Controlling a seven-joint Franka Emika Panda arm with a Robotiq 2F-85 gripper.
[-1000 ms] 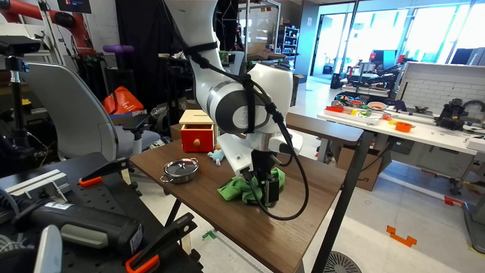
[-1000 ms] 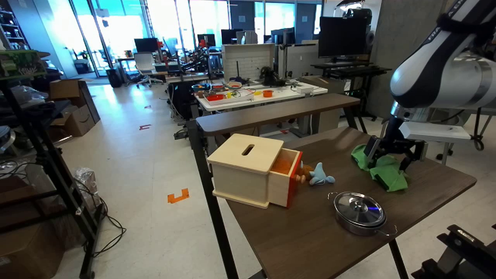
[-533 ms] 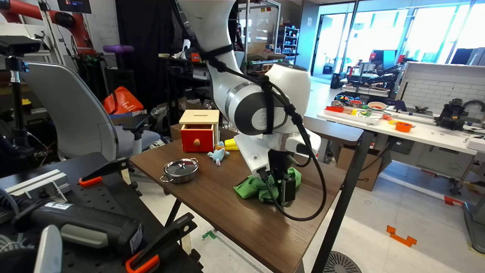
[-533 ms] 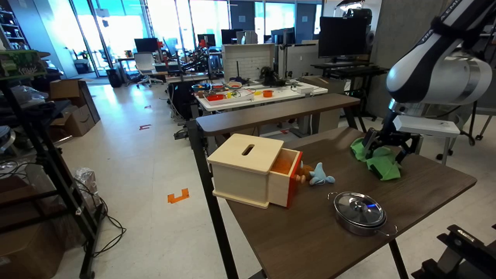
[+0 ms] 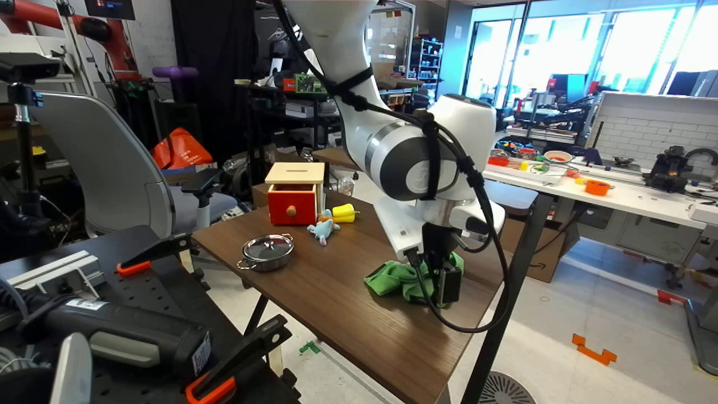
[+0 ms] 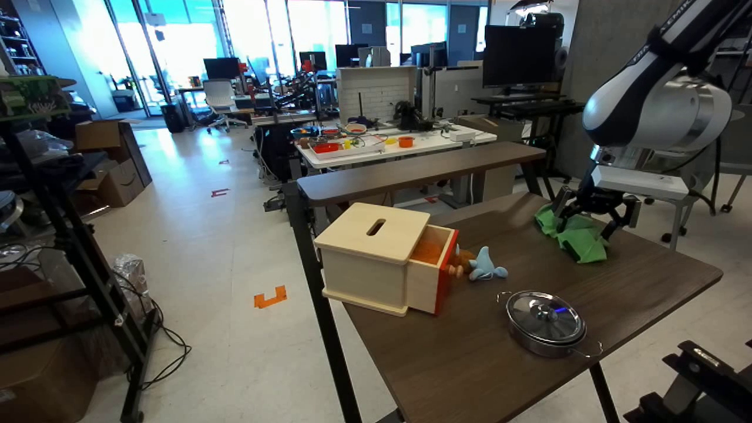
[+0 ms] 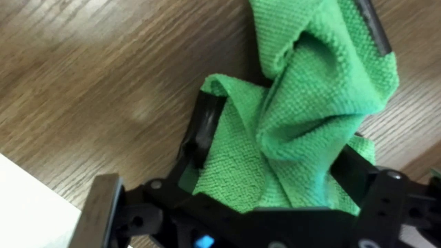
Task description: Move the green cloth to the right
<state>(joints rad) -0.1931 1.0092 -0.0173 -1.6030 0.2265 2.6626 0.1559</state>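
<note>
Green cloth point(image 5: 395, 278) lies crumpled toward the right of a brown table point(image 5: 336, 308) in an exterior view, partly behind the arm point(image 5: 409, 171); a grey chair point(image 5: 104, 163) stands left, a white bench point(image 5: 653, 207) far right, with a lidded pot point(image 5: 268, 252), blue toy point(image 5: 322, 229) and yellow pepper point(image 5: 344, 213) left of the cloth. In an exterior view a wooden box point(image 6: 361, 273) stands left, drawer point(image 6: 423, 286) out, and the gripper point(image 6: 583, 230) points down at the cloth. In the wrist view its fingers point(image 7: 203, 124) stand wide apart, cloth unpinched between them
</note>
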